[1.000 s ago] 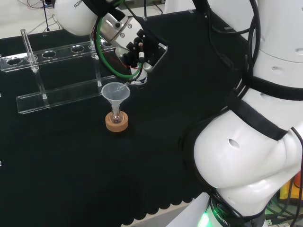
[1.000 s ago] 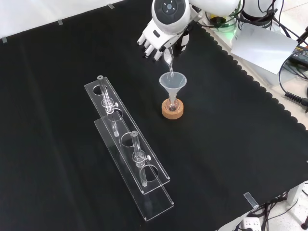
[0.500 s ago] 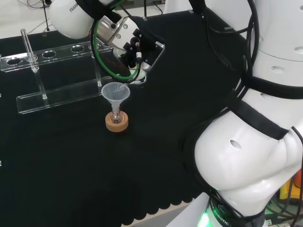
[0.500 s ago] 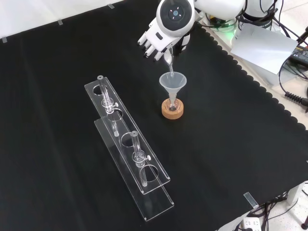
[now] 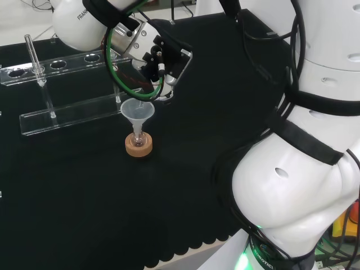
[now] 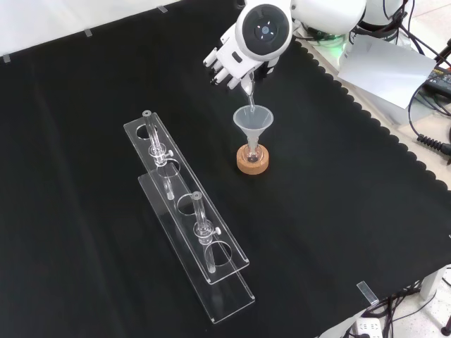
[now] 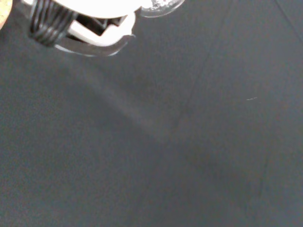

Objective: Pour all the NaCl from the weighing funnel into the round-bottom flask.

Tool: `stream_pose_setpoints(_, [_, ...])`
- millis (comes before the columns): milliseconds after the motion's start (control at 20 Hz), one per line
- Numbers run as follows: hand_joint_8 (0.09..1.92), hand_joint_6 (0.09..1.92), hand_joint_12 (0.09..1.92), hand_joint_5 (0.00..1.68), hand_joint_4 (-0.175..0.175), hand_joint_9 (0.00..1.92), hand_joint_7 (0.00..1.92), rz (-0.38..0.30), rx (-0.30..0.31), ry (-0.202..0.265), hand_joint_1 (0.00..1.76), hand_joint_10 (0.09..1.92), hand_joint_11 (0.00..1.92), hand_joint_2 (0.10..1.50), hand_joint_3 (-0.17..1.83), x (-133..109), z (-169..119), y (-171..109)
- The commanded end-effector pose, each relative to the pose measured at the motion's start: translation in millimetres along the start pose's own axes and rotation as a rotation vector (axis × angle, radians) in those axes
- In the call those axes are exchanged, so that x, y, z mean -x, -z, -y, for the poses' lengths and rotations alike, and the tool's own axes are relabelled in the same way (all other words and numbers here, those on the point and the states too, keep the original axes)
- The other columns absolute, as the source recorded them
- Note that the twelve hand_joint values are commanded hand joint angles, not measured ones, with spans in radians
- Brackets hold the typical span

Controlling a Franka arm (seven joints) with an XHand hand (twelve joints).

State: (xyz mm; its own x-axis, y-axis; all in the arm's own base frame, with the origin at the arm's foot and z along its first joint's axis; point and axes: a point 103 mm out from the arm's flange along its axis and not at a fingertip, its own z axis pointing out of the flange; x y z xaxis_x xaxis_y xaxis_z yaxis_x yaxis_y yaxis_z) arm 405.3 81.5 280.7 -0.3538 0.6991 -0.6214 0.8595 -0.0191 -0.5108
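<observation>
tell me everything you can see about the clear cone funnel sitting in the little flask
The clear cone-shaped funnel looks like translucent plastic or glass, with a wide round mouth and a thin stem. It stands upright, stem down in the neck of a small round-bottom flask that sits on a cork ring stand on the black cloth. The hand holds a thin clear weighing funnel tilted over it, tip at the funnel's mouth. I cannot tell whether they touch.
</observation>
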Motion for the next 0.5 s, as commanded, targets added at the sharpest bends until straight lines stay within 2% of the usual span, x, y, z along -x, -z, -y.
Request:
stream_pose_setpoints(50, [0.61,1.0,1.21,1.14,0.175,0.9,0.63,0.014,-0.001,-0.003,1.09,0.43,0.61,0.62,0.85,-1.3,0.8,2.2])
stream_pose_setpoints(500, [0.61,1.0,1.21,1.14,0.175,0.91,0.63,0.068,-0.013,-0.017,1.09,0.43,0.61,0.62,0.85,-3.0,1.6,7.3])
